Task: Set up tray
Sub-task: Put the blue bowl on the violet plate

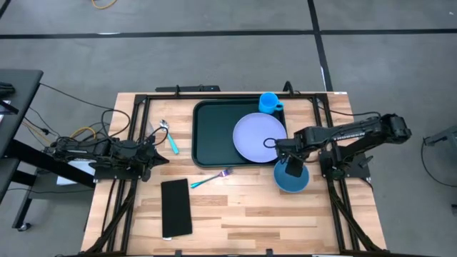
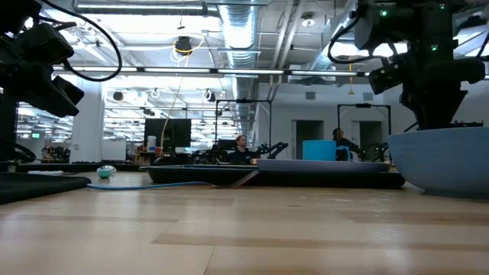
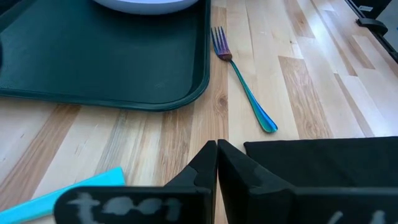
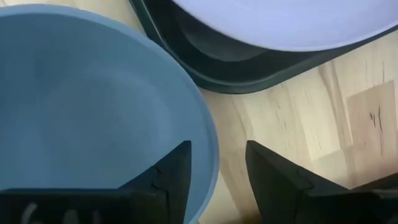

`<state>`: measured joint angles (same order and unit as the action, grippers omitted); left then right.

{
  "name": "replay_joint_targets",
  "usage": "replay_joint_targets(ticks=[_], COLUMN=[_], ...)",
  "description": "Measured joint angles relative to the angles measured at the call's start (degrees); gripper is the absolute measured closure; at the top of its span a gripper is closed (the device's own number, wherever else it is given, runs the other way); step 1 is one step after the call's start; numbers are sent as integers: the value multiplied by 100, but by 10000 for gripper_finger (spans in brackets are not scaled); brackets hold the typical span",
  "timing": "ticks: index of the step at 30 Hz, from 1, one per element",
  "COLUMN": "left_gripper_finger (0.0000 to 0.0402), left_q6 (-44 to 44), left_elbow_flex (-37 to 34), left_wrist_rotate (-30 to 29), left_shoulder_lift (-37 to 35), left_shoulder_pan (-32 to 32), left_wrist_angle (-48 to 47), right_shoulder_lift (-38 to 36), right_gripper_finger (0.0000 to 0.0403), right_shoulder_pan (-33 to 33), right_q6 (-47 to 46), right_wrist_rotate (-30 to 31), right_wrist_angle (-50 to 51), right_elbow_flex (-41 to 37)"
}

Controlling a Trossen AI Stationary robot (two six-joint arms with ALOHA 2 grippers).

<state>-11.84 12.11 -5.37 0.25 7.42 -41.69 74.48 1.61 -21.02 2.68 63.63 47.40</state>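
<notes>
The dark green tray [image 1: 214, 132] lies at the table's far middle. A lavender plate [image 1: 258, 137] rests on its right half and a blue cup [image 1: 269, 103] stands at its far right corner. A blue bowl [image 1: 291, 180] sits on the wood off the tray's near right corner. My right gripper [image 4: 217, 149] is open over the bowl's rim [image 4: 211, 134], with one finger [image 4: 168, 177] inside the bowl and the other finger [image 4: 273, 180] outside; a gap shows beside the outer finger. My left gripper [image 3: 216, 158] waits shut at the table's left [image 1: 161, 151].
A fork [image 1: 211, 178] lies near the tray's near edge. A teal-handled spoon [image 1: 170, 137] lies to the tray's left. A flat black rectangle [image 1: 176, 207] lies toward the near edge. Bare wood spans the near right. People sit in the room behind the table [image 2: 243, 147].
</notes>
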Motion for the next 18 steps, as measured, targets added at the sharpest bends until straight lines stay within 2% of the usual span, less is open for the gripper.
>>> replay_joint_targets(ticks=[8,18], left_gripper_finger=[401,401], left_q6=[0,0], left_elbow_flex=[1,1], left_wrist_rotate=[0,11], left_shoulder_lift=[1,0], left_shoulder_pan=[-1,0], left_wrist_angle=[0,-1], right_shoulder_lift=[158,791], right_gripper_finger=[261,272], right_shoulder_pan=[-22,-22], right_q6=[75,459], right_wrist_rotate=[-158,-282], right_wrist_angle=[-59,-94], right_elbow_flex=[4,9])
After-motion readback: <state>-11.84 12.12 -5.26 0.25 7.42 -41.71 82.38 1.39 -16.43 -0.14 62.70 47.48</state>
